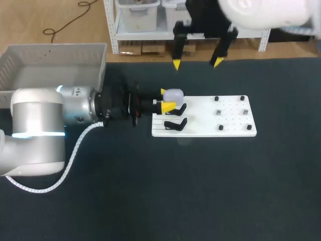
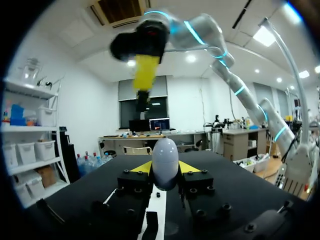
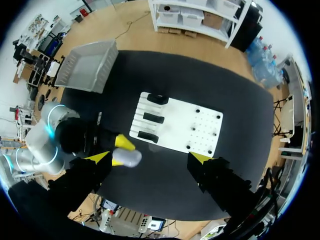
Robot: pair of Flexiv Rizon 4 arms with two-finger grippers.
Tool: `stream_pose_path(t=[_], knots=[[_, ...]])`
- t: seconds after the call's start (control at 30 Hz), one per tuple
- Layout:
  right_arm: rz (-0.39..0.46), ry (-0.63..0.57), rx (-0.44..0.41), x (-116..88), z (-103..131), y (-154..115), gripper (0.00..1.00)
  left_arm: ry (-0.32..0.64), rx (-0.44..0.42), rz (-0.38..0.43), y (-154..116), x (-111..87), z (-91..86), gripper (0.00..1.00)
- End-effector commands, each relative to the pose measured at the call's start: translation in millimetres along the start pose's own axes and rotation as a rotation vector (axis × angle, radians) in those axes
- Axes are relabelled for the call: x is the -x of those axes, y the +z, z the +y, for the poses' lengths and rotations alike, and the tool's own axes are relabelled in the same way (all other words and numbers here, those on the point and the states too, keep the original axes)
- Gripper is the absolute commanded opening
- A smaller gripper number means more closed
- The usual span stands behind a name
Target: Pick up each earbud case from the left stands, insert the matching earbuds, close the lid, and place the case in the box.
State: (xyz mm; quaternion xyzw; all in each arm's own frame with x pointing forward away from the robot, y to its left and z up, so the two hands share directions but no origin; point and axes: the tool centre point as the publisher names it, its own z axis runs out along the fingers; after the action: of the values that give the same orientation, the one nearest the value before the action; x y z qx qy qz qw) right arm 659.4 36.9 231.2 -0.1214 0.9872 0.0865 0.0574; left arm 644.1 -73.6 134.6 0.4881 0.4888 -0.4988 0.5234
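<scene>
Earbud case (image 1: 174, 94) in left tool (image 1: 167, 99)

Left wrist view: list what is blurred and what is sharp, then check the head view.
Left wrist view: the case in the left pincer is sharp; the right pincer overhead is smeared. Head view: the right arm's white shell is blurred.
</scene>
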Motion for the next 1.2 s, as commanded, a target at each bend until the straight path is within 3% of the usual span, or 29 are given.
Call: stream_pose_path(t=[0.03,0.27,0.5,0.67,0.87,1.2], knots=[[-0.225,-0.028,-0.014,-49.0,1.4,-26.7,1.0,-0.067,0.13,0.003,-11.4,21.2,-7.2,0.0],[-0.27,-0.041,0.009,-55.2,-2.0,-22.7,1.0,-0.164,0.316,-0.022,-33.3,52.5,-4.6,0.0],[-0.27,-0.041,0.009,-55.2,-2.0,-22.7,1.0,-0.137,0.497,-0.026,-77.3,82.8,10.2,0.0],[-0.27,-0.041,0.009,-55.2,-2.0,-22.7,1.0,-0.048,0.681,0.054,-130.8,85.4,49.4,0.0],[-0.27,-0.041,0.009,-55.2,-2.0,-22.7,1.0,-0.004,0.888,0.15,-198.7,71.3,104.4,0.0],[-0.27,-0.041,0.009,-55.2,-2.0,-22.7,1.0,0.006,1.046,0.314,-272.8,30.4,177.6,0.0]])
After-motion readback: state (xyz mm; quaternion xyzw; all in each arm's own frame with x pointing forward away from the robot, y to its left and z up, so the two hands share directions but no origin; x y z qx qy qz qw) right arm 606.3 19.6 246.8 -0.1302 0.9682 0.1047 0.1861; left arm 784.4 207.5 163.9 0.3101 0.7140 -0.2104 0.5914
